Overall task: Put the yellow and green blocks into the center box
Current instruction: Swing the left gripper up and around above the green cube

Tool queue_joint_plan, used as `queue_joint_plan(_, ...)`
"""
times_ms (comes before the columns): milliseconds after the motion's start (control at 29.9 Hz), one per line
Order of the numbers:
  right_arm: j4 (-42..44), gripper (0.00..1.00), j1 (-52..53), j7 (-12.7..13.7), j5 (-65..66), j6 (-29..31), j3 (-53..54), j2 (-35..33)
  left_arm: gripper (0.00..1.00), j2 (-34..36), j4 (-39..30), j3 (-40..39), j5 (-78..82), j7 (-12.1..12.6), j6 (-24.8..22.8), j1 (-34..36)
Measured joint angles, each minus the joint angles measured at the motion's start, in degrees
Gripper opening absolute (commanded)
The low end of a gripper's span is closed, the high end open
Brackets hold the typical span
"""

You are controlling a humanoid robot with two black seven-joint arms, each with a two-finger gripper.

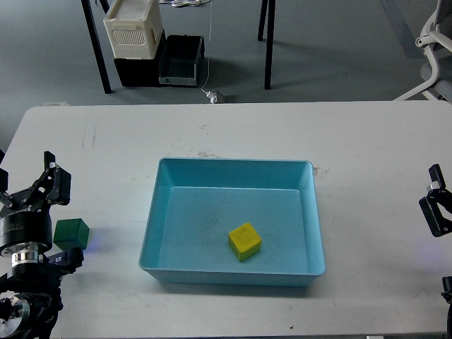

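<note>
The bright yellow matte cube [244, 241] lay tilted inside the light blue plastic tray [151, 236]; the dark green cube [71, 234] sat on the white table [367, 155] beside the spread left gripper [32, 189]; the right gripper [436, 205] was spread too; grey floor beyond

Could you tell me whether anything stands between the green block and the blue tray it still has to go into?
Nothing visible does. The green block sits on bare table left of the blue tray, beside the left hand; only the tray's own wall lies between.
</note>
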State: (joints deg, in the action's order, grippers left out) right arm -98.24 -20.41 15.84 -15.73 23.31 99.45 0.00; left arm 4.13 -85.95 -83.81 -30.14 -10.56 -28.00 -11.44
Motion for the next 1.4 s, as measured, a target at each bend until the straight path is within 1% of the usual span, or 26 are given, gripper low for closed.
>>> queue_joint_plan(167, -0.1, 1.00, -0.2, 0.0, 0.5, 0.0, -2.5, 0.0, 1.00, 0.4, 0.2, -0.6, -0.2, 0.2, 0.0, 2.6)
queue_joint_plan(267, -0.4, 1.00, -0.1, 0.0, 2.8, 0.1, -5.4, 0.0, 1.00, 2.5, -0.2, -0.5, 0.0, 0.3, 0.0, 1.7)
queue_joint_plan(334, -0.6, 1.00, 0.1, 0.0, 5.0, 0.2, -7.0, 0.0, 1.00, 5.0, -1.5, -0.5, 0.2, 0.3, 0.0, 0.2)
queue_joint_plan(435, -0.7, 1.00, 0.5, 0.0, 6.9, 0.3, -9.3, 0.0, 1.00, 10.7, -5.2, -0.5, 1.3, 1.0, 0.0, -1.6)
queue_joint_plan(568, -0.8, 1.00, 1.2, -0.2, 7.3, 0.3, -10.7, 0.0, 1.00, 21.3, -8.5, -1.3, 7.0, 1.3, 0.0, -2.4)
queue_joint_plan(702, -0.8, 1.00, 1.3, -0.3, 7.3, 0.3, -10.9, 0.0, 1.00, 29.9, -9.0, -2.5, 9.6, 1.3, 0.0, -1.6)
queue_joint_plan(903, -0.8, 1.00, 1.3, -0.3, 7.1, 0.5, -11.1, 0.0, 1.00, 42.7, -9.1, -2.0, 13.2, 1.4, 0.0, -0.7)
queue_joint_plan(1036, -0.9, 1.00, 1.3, -0.3, 7.0, 0.7, -12.1, 0.0, 1.00, 54.1, -8.8, 1.0, 14.1, 1.4, 0.0, 3.0)
queue_joint_plan(1170, -0.9, 1.00, 1.3, -0.3, 6.9, 0.8, -12.6, 0.0, 1.00, 65.5, -8.4, 9.2, 14.3, 1.4, 0.0, 10.2)
queue_joint_plan(1271, -0.9, 1.00, 1.3, -0.3, 6.8, 0.8, -12.6, 0.0, 1.00, 69.7, -7.6, 17.0, 15.6, 1.6, 0.0, 17.4)
queue_joint_plan(1404, -0.9, 1.00, 1.3, -0.3, 6.8, 0.9, -12.7, 0.0, 1.00, 70.4, -6.2, 27.3, 20.9, 2.2, 0.0, 26.8)
